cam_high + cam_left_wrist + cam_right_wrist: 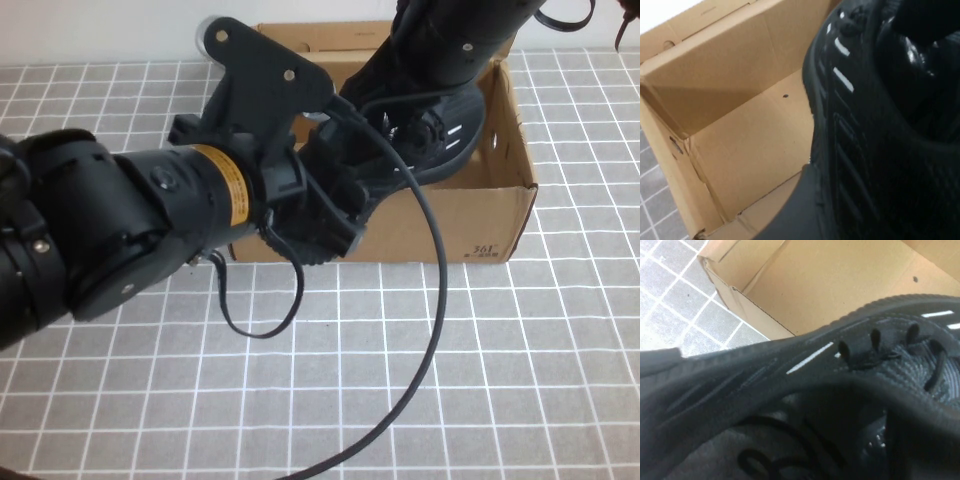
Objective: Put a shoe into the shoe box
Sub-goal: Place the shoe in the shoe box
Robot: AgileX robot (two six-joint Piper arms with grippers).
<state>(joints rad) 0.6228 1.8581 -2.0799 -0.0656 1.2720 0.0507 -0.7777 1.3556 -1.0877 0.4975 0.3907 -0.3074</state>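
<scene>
The black sneaker [452,130] hangs tilted over the open brown cardboard shoe box [470,215], toe towards the box's right wall. My left gripper [345,195] reaches in from the left over the box's front wall and is open at the shoe's heel end. My right gripper [425,85] comes down from the far side and is shut on the shoe's collar. In the left wrist view the shoe's side [880,150] with white dashes fills the right, above the box floor [750,145]. The right wrist view shows the shoe's opening and laces [790,375] over the box [815,285].
The box stands on a grey grid-pattern tablecloth [500,380]. A black cable [440,300] from my left arm loops down over the table in front of the box. The small "361" print [485,250] is on the front right corner.
</scene>
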